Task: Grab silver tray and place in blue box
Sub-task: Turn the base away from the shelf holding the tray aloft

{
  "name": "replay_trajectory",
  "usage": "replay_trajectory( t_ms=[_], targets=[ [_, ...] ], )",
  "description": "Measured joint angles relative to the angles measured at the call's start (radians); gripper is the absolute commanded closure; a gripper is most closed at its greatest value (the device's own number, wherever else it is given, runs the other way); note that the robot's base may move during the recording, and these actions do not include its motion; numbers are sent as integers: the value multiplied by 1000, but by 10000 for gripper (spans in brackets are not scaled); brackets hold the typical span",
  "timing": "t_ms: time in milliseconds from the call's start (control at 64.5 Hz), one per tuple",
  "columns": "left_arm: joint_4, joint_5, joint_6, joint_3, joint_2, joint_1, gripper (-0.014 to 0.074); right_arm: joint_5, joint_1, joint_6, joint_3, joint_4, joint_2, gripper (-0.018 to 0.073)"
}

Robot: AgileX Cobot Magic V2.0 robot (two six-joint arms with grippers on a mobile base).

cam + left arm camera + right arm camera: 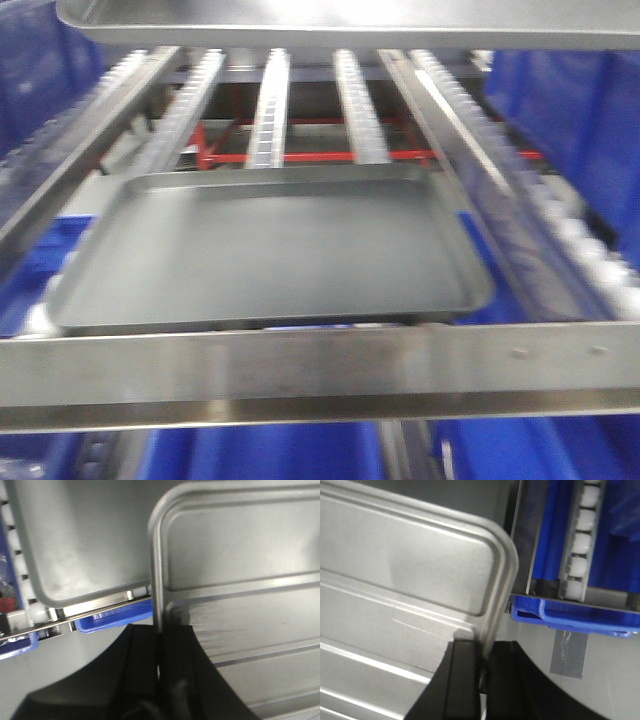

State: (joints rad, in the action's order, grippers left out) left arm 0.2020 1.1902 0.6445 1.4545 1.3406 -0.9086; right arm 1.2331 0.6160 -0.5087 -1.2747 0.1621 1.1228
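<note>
The silver tray (240,580) is shiny, with ridge lines across its base. In the left wrist view my left gripper (159,630) is shut on its left rim. In the right wrist view my right gripper (485,647) is shut on the right rim of the same tray (405,575). In the front view the tray (350,25) shows only as a raised edge along the top, and neither gripper is seen there. The rim of a blue box (570,616) lies just right of the tray's corner. Another blue edge (115,617) shows below the rack.
A larger dull-grey tray (270,250) rests on a metal roller rack (270,110), also seen in the left wrist view (80,535). A steel front bar (320,375) crosses below it. Blue crates stand at the right (570,110) and underneath (270,455).
</note>
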Motion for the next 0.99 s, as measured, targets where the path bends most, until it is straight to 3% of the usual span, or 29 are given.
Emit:
replay_trajectory(
  t_ms=[993],
  targets=[
    [0,0,0,0,0,0,700,0,0,0,0,2,2,501]
  ],
)
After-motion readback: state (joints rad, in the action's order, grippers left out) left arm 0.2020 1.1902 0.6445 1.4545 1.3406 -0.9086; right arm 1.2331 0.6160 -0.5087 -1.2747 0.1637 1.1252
